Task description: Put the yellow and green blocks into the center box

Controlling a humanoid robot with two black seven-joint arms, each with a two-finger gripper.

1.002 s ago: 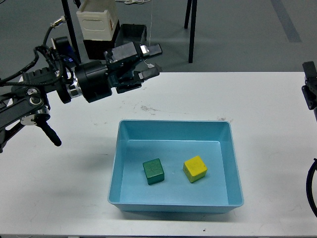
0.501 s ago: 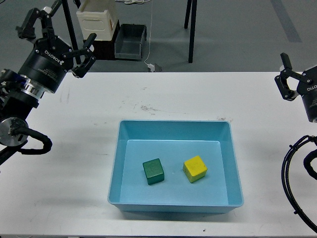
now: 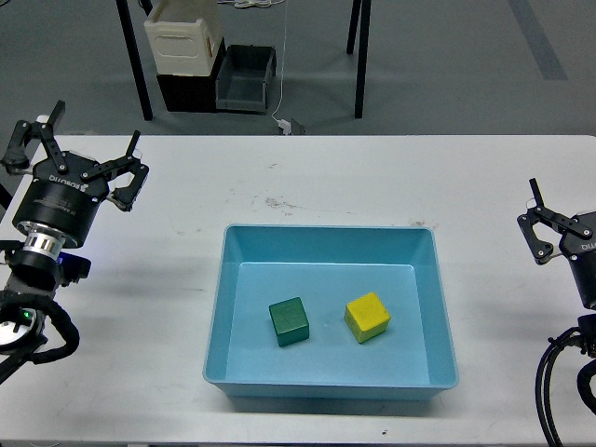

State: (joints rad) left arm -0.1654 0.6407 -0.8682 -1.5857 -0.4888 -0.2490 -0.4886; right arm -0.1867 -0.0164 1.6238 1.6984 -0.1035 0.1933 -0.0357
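**Blue box holds both blocks; little left to spoil**

Blue plastic, a shallow rectangular box (image 3: 331, 317), sits nearest the camera in the middle of the white counter (image 3: 307, 182). Inside it, on the box floor, lie the two things the task names: one dark green cube-shaped block (image 3: 289, 321) left of centre and one yellow cube-shaped block (image 3: 367, 317) just to its right. They are near each other but apart, and neither touches a wall. By my reading the placing is done.

Farther back and out at the sides, both arms stand clear of the box. The left gripper (image 3: 74, 154) hovers over the left part of the counter with its fingers spread wide and nothing between them. The right gripper (image 3: 551, 222) is at the right edge, only partly in view; its visible prongs look spread, and it holds nothing.

What could go wrong now is small. A careless sweep of either arm back toward the centre could clip the box rim and slide it or tip it, spilling the blocks. A needless regrasp would also undo finished work.

The count: one box, one green block, one yellow block, two grippers. Beyond the counter, on the grey floor, stand one cream plastic container (image 3: 183, 37), one dark bin (image 3: 247, 79) beside it, and a few black table legs.
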